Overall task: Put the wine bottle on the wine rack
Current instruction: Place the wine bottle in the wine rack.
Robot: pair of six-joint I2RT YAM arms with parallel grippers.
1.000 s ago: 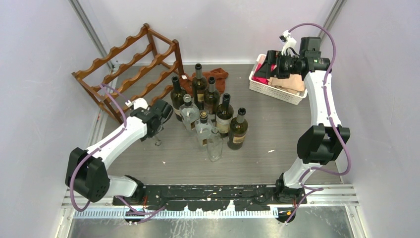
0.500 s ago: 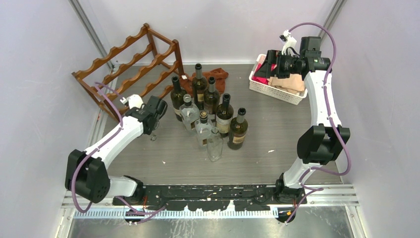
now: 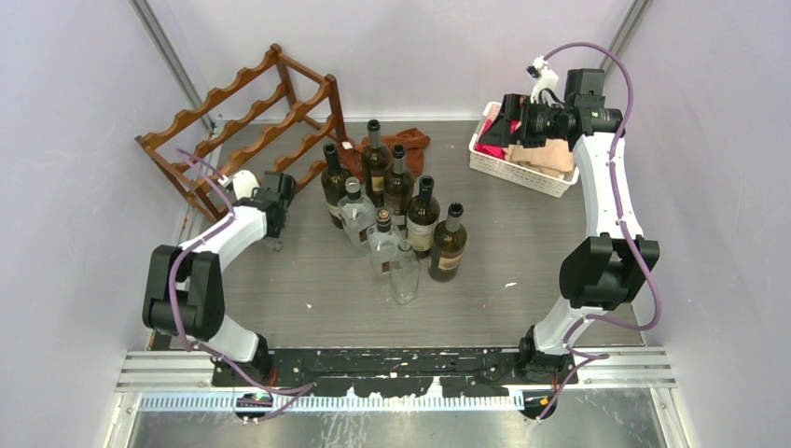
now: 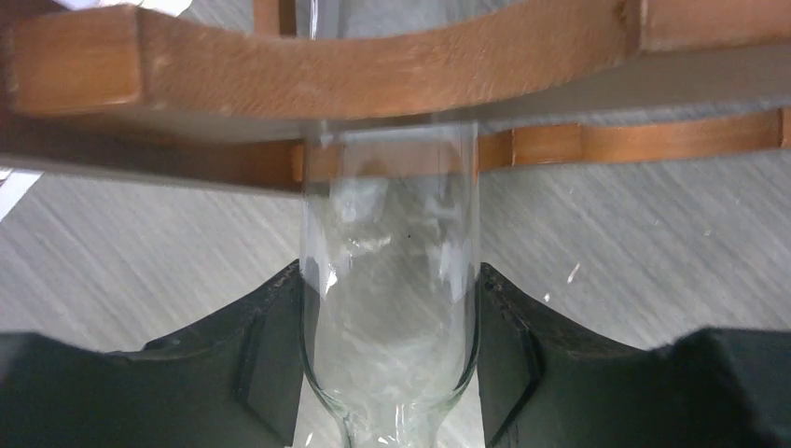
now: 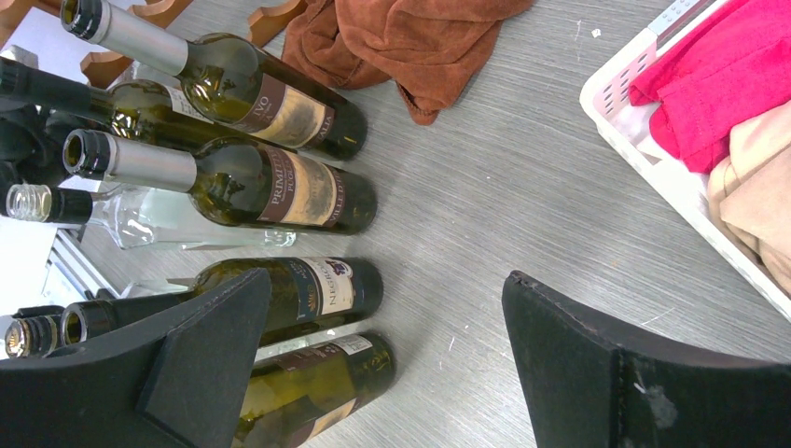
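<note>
Wooden rail of the wine rack (image 4: pixel 373 75) crosses the clear wine bottle (image 4: pixel 387 252) clamped in the left claw (image 4: pixel 387 327), hiding part of its body. Right claw (image 5: pixel 387 280) gapes wide.

**Fig. — A laboratory robot test cell, seen from above and behind my two arms.**
Plain pale wall panels (image 3: pixel 75 187) on bare aluminium struts (image 3: pixel 177 61) box in a grey wood-grain tabletop (image 3: pixel 522 243). My left arm (image 3: pixel 224 238) and right arm (image 3: pixel 608 191) are bolted to a black mounting rail (image 3: pixel 410 359) at its near edge, with purple cables (image 3: pixel 586 45) looped along them. The goods are set out like props: a wine rack (image 3: pixel 247 112), a cluster of standing bottles (image 3: pixel 396 196), and a white basket (image 3: pixel 518 175) of cloths (image 3: pixel 541 154).
</note>
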